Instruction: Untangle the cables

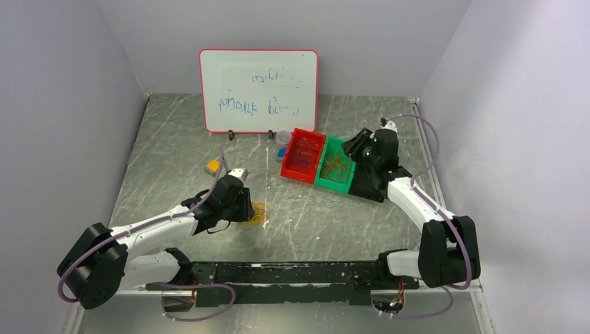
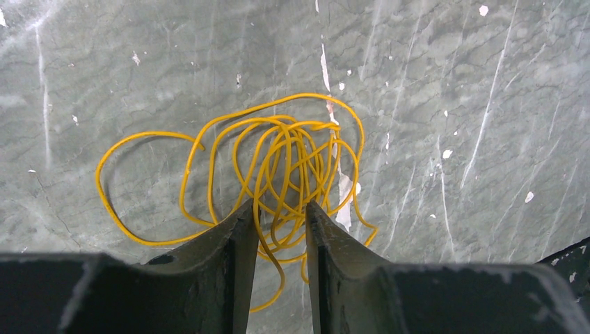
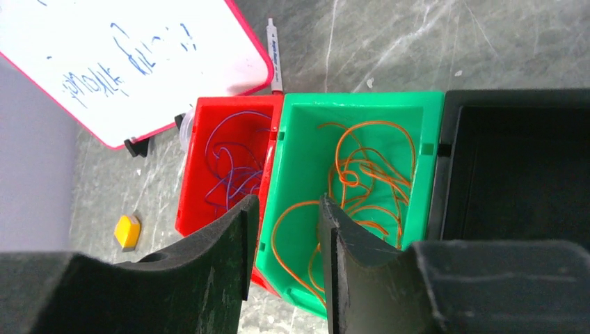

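Left gripper (image 2: 278, 209) is positioned low over the yellow cable (image 2: 278, 146), a loose tangle lying on the table (image 2: 487, 104) left of centre. The jaws are narrowly parted, several strands are straddled, and nothing is seen clamped. Further right, a purple cable (image 3: 229, 167) is seen in the red bin (image 3: 202, 118) and an orange cable (image 3: 369, 174) in the green bin (image 3: 362, 99). Right gripper (image 3: 287, 205) is held above the green bin, slightly parted, with nothing gripped. Step is judged as the grasp of the orange cable. Next, the right jaws need to be lowered to the orange strands, with the black bin (image 3: 515, 174) the probable target.
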Available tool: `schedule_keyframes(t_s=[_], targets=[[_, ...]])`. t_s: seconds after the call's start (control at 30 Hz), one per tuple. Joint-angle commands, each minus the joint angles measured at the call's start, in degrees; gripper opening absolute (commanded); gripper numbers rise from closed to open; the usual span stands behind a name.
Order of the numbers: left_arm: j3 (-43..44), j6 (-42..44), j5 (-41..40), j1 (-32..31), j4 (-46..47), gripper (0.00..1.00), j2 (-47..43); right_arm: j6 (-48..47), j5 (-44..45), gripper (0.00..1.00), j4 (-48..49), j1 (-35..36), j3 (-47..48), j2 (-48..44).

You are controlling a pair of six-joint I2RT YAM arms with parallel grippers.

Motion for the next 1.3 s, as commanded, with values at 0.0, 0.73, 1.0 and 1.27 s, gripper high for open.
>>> schedule_keyframes(t_s=[0.0, 0.73, 1.0, 1.27], targets=[[-0.72, -0.39, -0.10, -0.23, 0.04, 0.36, -1.16, -8.41, -2.02, 0.40, -5.49, -0.35, 5.45, 2.12], [-0.94, -0.51, 0.80, -0.20, 1.59, 0.36, 0.22, -28.35, -23.17, 0.36, -23.78, 0.21, 14.00, 13.51], [-0.96, -0.48, 0.74, -0.21, 1.67, 0.36, 0.49, -27.51, -23.57, 0.36, -21.31, 0.40, 13.28, 11.69], [-0.96, -0.54, 1.11, -0.24, 2.24, 0.36, 1.06, -28.53, -23.70, 0.29, -21.77, 0.57, 14.51, 14.62]])
